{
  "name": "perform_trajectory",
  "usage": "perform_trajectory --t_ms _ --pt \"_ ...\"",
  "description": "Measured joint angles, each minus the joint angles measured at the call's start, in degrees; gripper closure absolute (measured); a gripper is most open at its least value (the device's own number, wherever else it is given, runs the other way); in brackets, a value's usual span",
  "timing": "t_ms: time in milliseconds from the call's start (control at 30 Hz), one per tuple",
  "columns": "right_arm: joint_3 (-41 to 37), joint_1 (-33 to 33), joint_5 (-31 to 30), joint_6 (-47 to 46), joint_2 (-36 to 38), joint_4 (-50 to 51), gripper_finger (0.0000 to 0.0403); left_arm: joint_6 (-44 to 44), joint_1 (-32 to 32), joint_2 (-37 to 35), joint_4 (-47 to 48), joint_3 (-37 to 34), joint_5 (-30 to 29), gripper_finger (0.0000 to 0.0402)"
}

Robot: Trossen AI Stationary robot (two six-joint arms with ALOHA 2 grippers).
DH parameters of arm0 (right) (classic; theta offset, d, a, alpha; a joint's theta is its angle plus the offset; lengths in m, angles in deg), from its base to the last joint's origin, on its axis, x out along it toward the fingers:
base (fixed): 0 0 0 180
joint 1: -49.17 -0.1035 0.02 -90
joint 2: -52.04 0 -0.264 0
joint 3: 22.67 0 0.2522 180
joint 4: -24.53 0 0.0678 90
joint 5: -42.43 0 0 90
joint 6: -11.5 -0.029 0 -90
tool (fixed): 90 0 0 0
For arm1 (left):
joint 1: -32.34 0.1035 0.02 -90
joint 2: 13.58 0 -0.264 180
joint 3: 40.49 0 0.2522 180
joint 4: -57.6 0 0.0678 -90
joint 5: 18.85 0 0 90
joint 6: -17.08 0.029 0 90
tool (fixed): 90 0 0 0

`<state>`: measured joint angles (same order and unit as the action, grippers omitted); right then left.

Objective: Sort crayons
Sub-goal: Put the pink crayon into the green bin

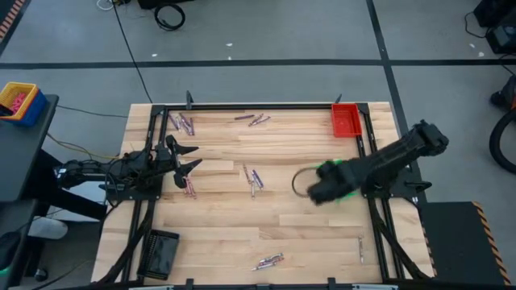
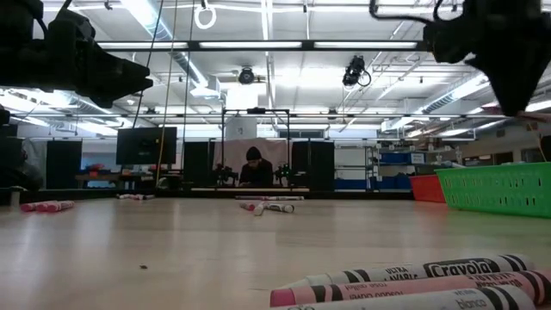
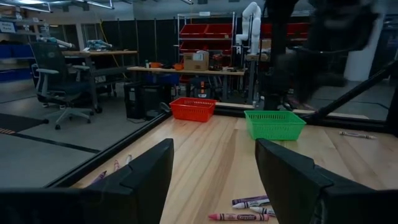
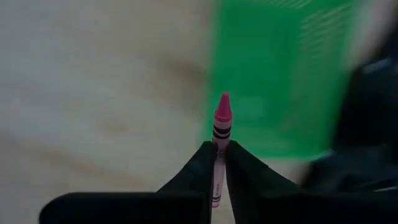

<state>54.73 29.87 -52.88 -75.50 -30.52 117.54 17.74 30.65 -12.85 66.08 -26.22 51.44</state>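
Right gripper [image 4: 219, 152] sits above the right-centre of the table [image 1: 306, 234], over the near edge of the green tray [image 4: 280, 81]. Jaws narrow, pinched on a pink crayon [image 4: 221, 134] whose tip points up past the fingertips toward the tray.

Left gripper [image 1: 187, 159] is parked at the left table edge, jaws spread wide, nothing between them. From its wrist view, crayons of the centre cluster lie on the wood ahead, before the green tray and the red tray [image 3: 193, 109].

Loose crayons lie in clusters:
- table centre [image 1: 253, 179], between the two grippers
- just beside the left gripper [image 1: 189, 189]
- far left corner [image 1: 184, 122]
- far edge, middle [image 1: 254, 120]
- near edge, middle [image 1: 270, 261]
- single crayon by the right frame rail [image 1: 360, 248]

Red tray sits in the far right corner against the frame [image 1: 345, 121]. Black tray [image 1: 160, 253] is at the near left corner.

Widest open wood: the band between the centre cluster and the near-edge cluster.

A person is seated in the room beyond the far edge [image 2: 254, 166].
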Motion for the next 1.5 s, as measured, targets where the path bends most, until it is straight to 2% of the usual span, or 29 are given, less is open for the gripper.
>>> perform_trajectory --t_ms 167,400,533,633,867,967,1067,1167,1300,1367,1500 --pt "-4.68 8.12 -1.72 6.30 2.08 0.73 0.0364 0.00 0.01 0.00 0.00 0.01 -0.01 0.0162" --pt "-15.53 15.88 1.94 13.51 1.51 -11.64 0.0364 0.00 0.02 0.00 0.00 0.01 -0.01 0.0162" --pt "-19.00 17.33 0.54 15.50 1.07 -15.33 0.0359 0.00 0.01 0.00 0.00 -0.01 -0.02 0.0162" --pt "-20.32 17.96 0.30 15.67 1.13 -17.77 0.0342 0.00 0.01 0.00 0.00 -0.01 0.00 0.0162" --pt "-18.00 17.91 0.22 16.97 1.17 -16.62 0.0291 0.00 0.00 0.00 0.00 0.01 -0.01 0.0162" --pt "-12.50 15.26 -3.43 18.73 1.18 -16.75 0.0282 0.00 0.02 0.00 0.00 0.01 0.00 0.0162" --pt "-6.84 10.25 -10.69 21.22 1.18 -21.97 0.0281 0.00 0.02 0.00 0.02 0.00 0.00 0.0162" --pt "-4.29 4.44 -15.98 27.45 1.24 -34.48 0.0282 0.00 0.00 0.00 0.00 0.01 0.00 0.0162" --pt "-4.99 -2.92 -16.43 36.68 -0.41 -55.30 0.0282 0.00 0.02 0.00 0.00 0.01 0.00 0.0162" --pt "-5.13 -6.31 -16.52 39.86 -3.02 -63.10 0.0283 0.01 0.02 0.00 0.00 0.01 -0.01 0.0162" --pt "-5.16 -12.96 -22.23 44.31 -10.96 -77.21 0.0283 0.00 0.01 0.00 0.00 0.01 0.00 0.0162"
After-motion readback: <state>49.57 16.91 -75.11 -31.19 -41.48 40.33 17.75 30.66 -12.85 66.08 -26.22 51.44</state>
